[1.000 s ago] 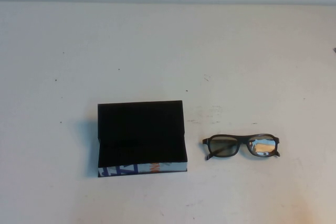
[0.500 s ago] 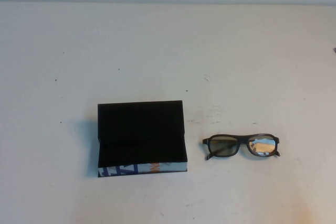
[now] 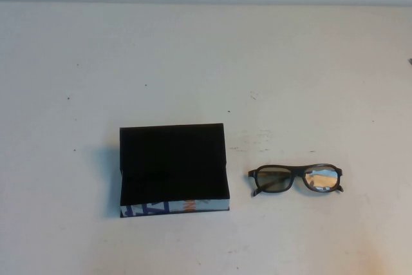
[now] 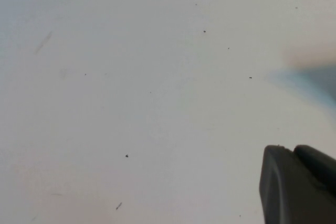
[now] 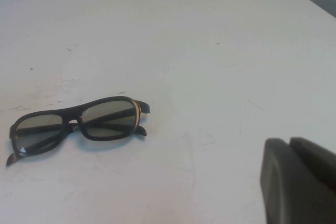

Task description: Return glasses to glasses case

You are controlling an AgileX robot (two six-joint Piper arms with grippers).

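Little of the robot shows. In the left wrist view, the left hand (image 4: 299, 184) appears at about five o'clock as a dark grey, matte block with a rounded upper corner and a narrow seam splitting it into two parts. In the right wrist view, the right hand (image 5: 299, 179) looks alike: dark grey, smooth, rounded at the top, divided by one thin seam. The high view shows neither arm.
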